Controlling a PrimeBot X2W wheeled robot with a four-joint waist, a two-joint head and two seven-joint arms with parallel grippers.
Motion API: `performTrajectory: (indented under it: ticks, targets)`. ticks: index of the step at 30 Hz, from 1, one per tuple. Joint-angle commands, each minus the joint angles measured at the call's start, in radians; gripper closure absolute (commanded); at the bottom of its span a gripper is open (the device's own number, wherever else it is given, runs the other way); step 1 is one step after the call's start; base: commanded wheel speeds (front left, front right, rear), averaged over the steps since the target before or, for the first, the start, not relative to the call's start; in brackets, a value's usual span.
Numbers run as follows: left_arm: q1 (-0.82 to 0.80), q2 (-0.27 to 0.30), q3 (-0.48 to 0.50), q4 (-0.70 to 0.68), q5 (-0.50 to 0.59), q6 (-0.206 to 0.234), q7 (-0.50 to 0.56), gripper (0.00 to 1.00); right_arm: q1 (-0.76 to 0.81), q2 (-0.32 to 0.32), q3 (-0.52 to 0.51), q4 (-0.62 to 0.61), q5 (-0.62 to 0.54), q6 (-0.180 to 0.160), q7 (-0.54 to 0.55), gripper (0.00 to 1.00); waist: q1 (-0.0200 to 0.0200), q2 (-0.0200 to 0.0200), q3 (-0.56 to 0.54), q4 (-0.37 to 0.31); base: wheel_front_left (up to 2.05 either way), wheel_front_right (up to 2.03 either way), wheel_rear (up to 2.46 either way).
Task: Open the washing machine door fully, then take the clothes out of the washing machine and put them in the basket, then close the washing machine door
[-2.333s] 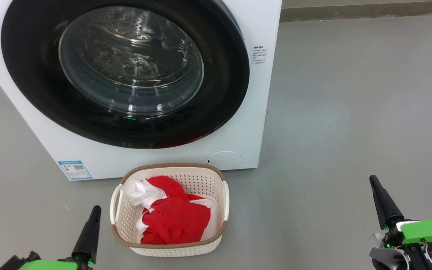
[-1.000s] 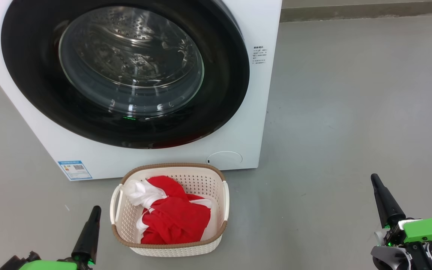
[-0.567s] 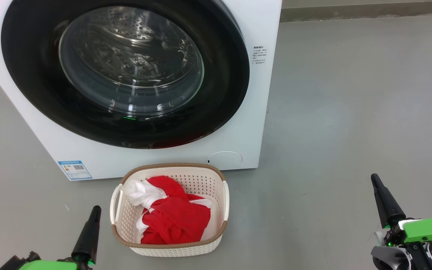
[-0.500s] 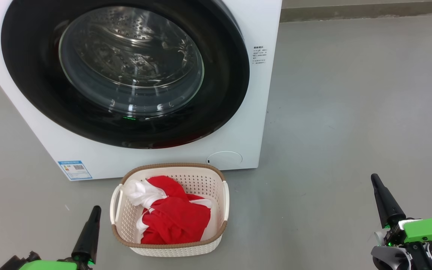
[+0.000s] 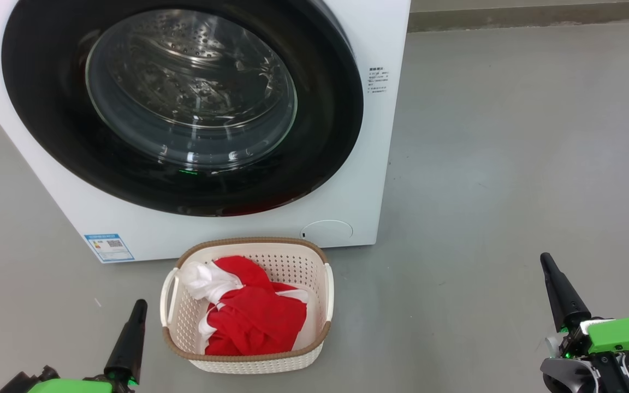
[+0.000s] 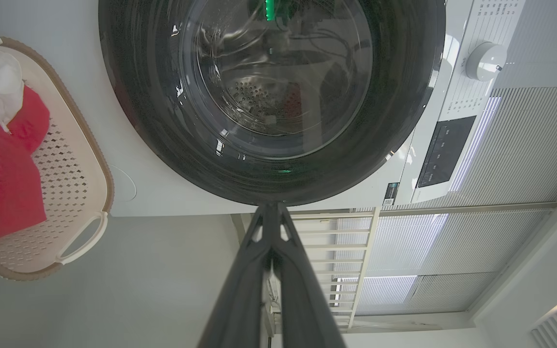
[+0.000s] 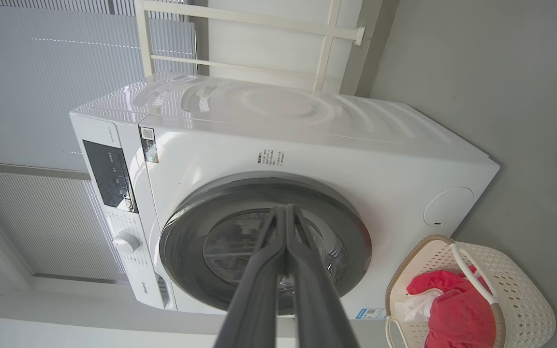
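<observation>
At the near left, the left gripper (image 5: 139,307) is held well above the floor, its jaws pressed together on nothing, and no shift is seen in it over the last couple of seconds. Beyond it, the washing machine door (image 5: 47,120) is seen lying flush against the front of the washing machine (image 5: 347,207), unchanged across the recent pictures. Through the glass only the steel drum is made out clearly, though a faint reddish patch in the left wrist view cannot be told from a reflection. Just in front of the machine, the basket (image 5: 249,240) is set on the grey floor (image 5: 511,164), and the clothes (image 5: 254,322) are heaped inside it, untouched. At the near right, the right gripper (image 5: 545,262), jaws likewise together and empty, is found a touch further to the right than two seconds ago and motionless since. The task is judged complete, both arms having been drawn back to rest.
</observation>
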Motion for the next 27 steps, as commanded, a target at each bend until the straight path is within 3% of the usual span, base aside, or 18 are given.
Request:
performTrajectory:
  ticks: [1, 27]
  targets:
    - [-0.04, 0.014, 0.035, -0.02, -0.007, -0.007, 0.003, 1.0, -0.042, -0.006, 0.015, -0.024, -0.004, 0.001, 0.007, 1.0, -0.0001, 0.0, 0.0, 0.0, 0.0, 0.0, 0.0]
    - [-0.04, 0.014, 0.035, -0.02, -0.007, -0.007, 0.003, 1.0, -0.042, -0.004, 0.011, -0.024, -0.007, 0.001, 0.01, 1.0, -0.0001, 0.0, 0.0, 0.0, 0.0, 0.0, 0.0]
